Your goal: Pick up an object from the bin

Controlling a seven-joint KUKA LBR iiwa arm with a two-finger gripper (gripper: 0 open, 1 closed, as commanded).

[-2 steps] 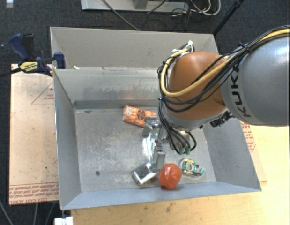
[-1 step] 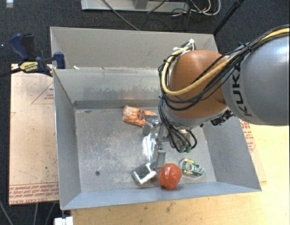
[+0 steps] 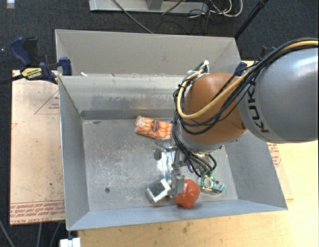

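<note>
Red ball [image 3: 189,195] lies by the bin's [image 3: 97,153] front wall, with the claw [image 3: 174,183] low just beside it. Whether it's open or closed cannot be told. Seemingly the reaching step; next comes centring, then closing.

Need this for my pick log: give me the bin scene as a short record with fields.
bin: grey metal bin, few loose things
gripper: low near the front wall, between the grey-and-white block and the red ball
left of gripper: grey-and-white block
right of gripper: red ball
further right: green-and-white thing, too small to identify
near back wall: orange packet, lying flat
held: cannot tell
</note>
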